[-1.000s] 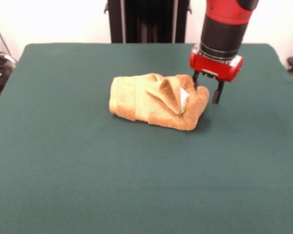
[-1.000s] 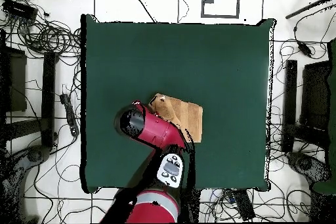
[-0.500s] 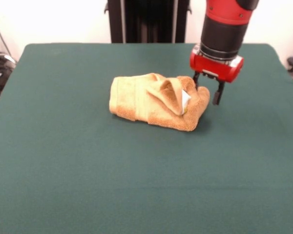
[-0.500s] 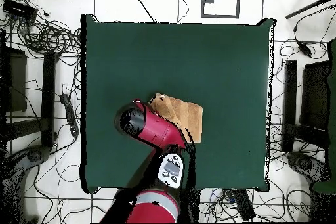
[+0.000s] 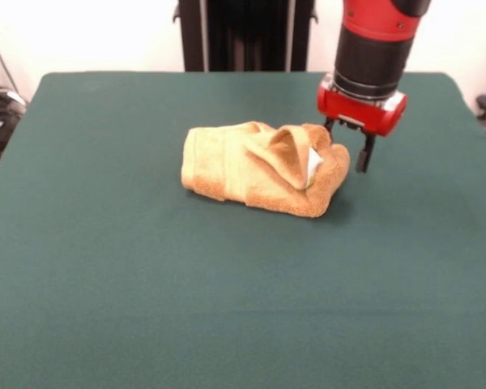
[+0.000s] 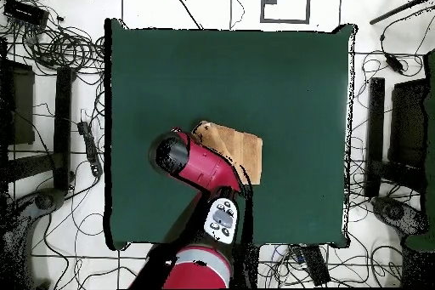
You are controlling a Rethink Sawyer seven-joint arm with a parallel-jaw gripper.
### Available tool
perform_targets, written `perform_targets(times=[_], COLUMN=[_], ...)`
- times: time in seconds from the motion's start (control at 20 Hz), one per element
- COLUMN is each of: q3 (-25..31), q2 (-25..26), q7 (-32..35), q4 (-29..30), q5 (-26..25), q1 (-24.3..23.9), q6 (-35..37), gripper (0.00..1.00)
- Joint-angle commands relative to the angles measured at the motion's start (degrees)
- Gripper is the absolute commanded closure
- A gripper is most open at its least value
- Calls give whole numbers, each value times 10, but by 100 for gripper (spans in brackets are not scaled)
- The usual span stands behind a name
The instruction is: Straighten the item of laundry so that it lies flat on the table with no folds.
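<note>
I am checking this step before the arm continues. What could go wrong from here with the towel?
1. The gripper is open at the bundle's edge, one of its fingers off the towel over bare table. Closing here may catch only a thin bit of cloth, or nothing.
2. The towel is bunched in several layers, its white tag showing between the folds. A pinch could take more than one layer, so pulling would drag the bundle without opening it.

A folded orange-tan terry towel [image 6: 238, 152] is lying on the dark green felt-covered table [image 6: 280, 74], with the red-and-black robot arm [image 6: 197, 167] overlapping its edge.
</note>
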Motion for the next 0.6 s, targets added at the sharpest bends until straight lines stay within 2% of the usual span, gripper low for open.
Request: perform_targets(times=[0.05, 0.6], q3=[16, -9], q2=[5, -26], q7=[178, 205], q4=[-26, 2], q5=[29, 38], q1=[24, 44], q6=[94, 112], gripper=[0, 0])
